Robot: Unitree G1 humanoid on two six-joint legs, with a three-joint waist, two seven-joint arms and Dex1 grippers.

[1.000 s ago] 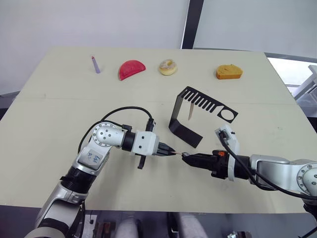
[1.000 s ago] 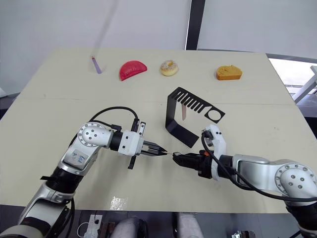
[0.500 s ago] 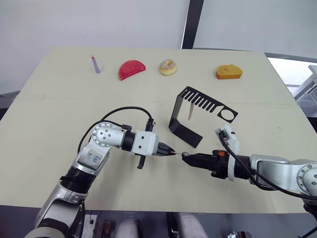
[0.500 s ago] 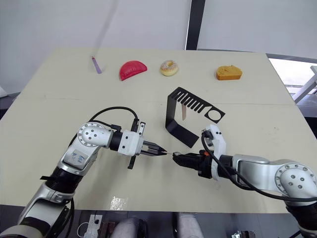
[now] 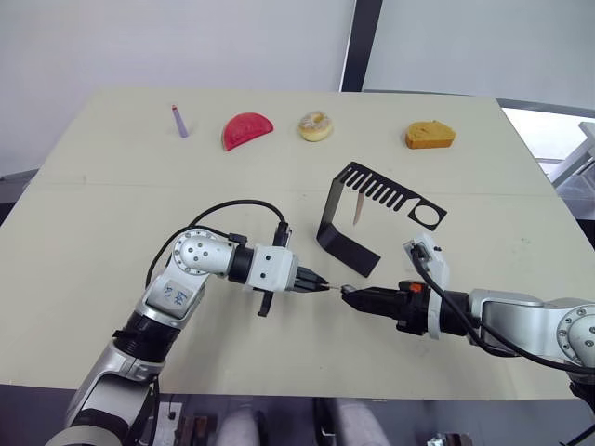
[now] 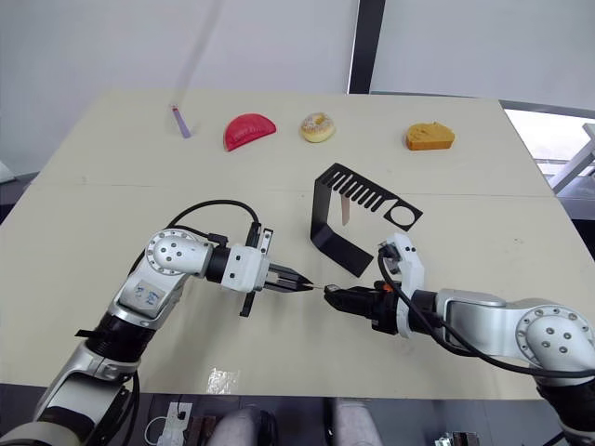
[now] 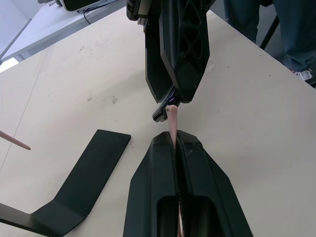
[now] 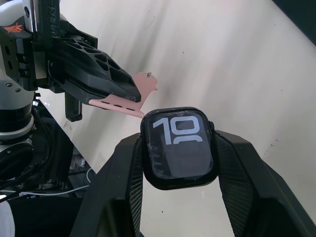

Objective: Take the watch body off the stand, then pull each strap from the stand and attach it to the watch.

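My left gripper (image 5: 319, 286) is shut on a pale pink strap (image 7: 172, 120), which sticks out past its fingertips. Facing it tip to tip, my right gripper (image 5: 348, 294) is shut on the watch body (image 8: 181, 147), a black rounded-square case whose screen shows white digits. The strap's free end (image 8: 129, 106) meets the watch body's upper edge. Just behind the grippers, the black stand (image 5: 349, 228) is upright on the table. A second strap (image 5: 357, 211) hangs from its slotted arm.
Along the table's far side lie a purple stick (image 5: 178, 121), a red half-round piece (image 5: 246, 129), a donut (image 5: 315, 125) and an orange bread piece (image 5: 429, 136). The table's front edge (image 5: 279, 388) runs close below both arms.
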